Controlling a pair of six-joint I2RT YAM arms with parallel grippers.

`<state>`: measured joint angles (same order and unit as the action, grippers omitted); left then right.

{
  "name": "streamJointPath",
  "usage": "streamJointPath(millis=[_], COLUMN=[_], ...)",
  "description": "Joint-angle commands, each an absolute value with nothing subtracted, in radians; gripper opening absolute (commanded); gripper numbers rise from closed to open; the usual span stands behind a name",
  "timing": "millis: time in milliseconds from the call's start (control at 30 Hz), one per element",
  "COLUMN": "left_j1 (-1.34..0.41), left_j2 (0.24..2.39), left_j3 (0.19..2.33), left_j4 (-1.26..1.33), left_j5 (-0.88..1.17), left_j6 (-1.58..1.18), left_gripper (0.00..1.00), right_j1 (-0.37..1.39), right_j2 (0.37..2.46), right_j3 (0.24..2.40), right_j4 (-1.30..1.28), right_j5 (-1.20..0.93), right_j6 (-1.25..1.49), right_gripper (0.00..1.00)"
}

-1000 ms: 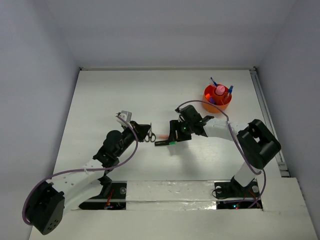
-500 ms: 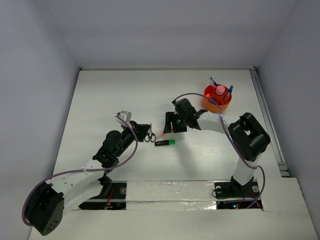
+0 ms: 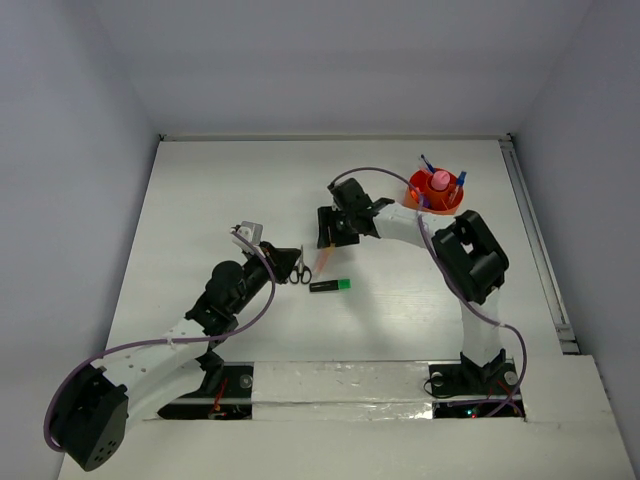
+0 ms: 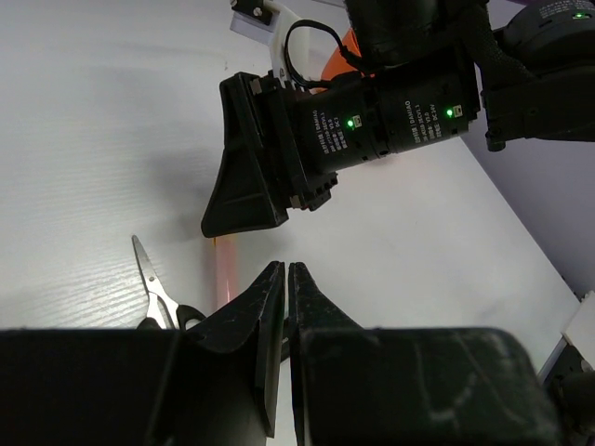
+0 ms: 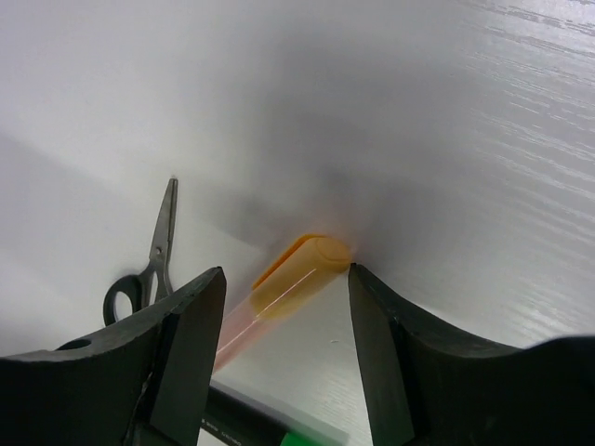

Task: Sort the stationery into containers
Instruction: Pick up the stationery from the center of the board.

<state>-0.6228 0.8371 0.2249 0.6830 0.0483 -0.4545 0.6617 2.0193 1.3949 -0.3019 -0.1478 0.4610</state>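
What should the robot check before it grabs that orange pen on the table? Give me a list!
1. Right hand open: ok.
2. Orange pen between its fingers: ok, the pen's end sits in the gap in the right wrist view.
3. Scissors clear of the grab: ok, they lie off to one side, apart from the pen.
4. Green highlighter clear: ok, it lies apart from the pen.
5. Left hand out of the way: ok; it is shut and sits well above the pen and scissors.
6. Room in the orange cup: cannot tell; it already holds several things.
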Motion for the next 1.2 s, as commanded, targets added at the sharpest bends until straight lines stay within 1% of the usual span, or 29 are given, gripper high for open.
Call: streamJointPath(millis=[0,67,100,200,367,400,467,533,567,667,733,767,867,900,933,967,1000,1167], left_j1=[-0.63,-0.63,-0.63,-0.63,-0.63,-0.63,-0.63,-0.63,-0.63,-0.63,-0.63,-0.63,-0.63,-0.63,-0.63,-0.63,-0.63,-0.63], left_j2=[0.816,0.813,0.815,0.831,0.818,0.816,0.81,0.81,0.813,0.812,0.81,0.81,0.808,0.811,0.819,0.819,0.818,0.818], left_j3=[0.238,0.238,0.236,0.242,0.236,0.239,0.238,0.235,0.236,0.239,0.235,0.236,0.236,0.235,0.241,0.241,0.239,0.242], left_j4=[0.715,0.716,0.719,0.719,0.719,0.712,0.713,0.718,0.715,0.716,0.718,0.716,0.722,0.726,0.719,0.719,0.721,0.713], left_j5=[0.037,0.041,0.041,0.046,0.038,0.038,0.043,0.038,0.038,0.049,0.045,0.046,0.054,0.052,0.055,0.055,0.058,0.054], left_j6=[-0.448,-0.448,-0.449,-0.448,-0.449,-0.448,-0.448,-0.448,-0.448,-0.448,-0.449,-0.449,-0.451,-0.451,-0.451,-0.451,-0.451,-0.449], left_gripper=[0.03,0.03,0.03,0.03,0.03,0.03,0.03,0.03,0.03,0.03,0.03,0.03,0.03,0.03,0.03,0.03,0.03,0.03], right_j1=[0.658,0.658,0.658,0.658,0.667,0.667,0.667,0.667,0.667,0.667,0.667,0.667,0.667,0.667,0.655,0.655,0.646,0.617], right_j2=[2.033,2.052,2.062,2.089,2.123,2.129,2.135,2.148,2.154,2.175,2.171,2.166,2.146,2.135,2.079,2.079,2.06,1.913], right_j3=[1.448,1.465,1.491,1.519,1.578,1.582,1.592,1.6,1.604,1.635,1.626,1.623,1.629,1.625,1.597,1.589,1.577,1.484], right_j4=[-0.393,-0.408,-0.435,-0.463,-0.506,-0.506,-0.509,-0.514,-0.515,-0.538,-0.523,-0.515,-0.47,-0.422,-0.29,-0.288,-0.222,-0.058], right_j5=[-0.12,-0.129,-0.127,-0.12,-0.097,-0.097,-0.086,-0.081,-0.081,-0.071,-0.054,-0.052,-0.04,-0.04,-0.052,-0.052,-0.045,-0.017], right_j6=[0.417,0.405,0.4,0.39,0.382,0.382,0.382,0.383,0.383,0.377,0.383,0.383,0.391,0.403,0.423,0.423,0.428,0.446], right_gripper=[0.58,0.51,0.5,0.48,0.48,0.47,0.41,0.39,0.31,0.25,0.18,0.13,0.0,0.0,0.0,0.0,0.0,0.0])
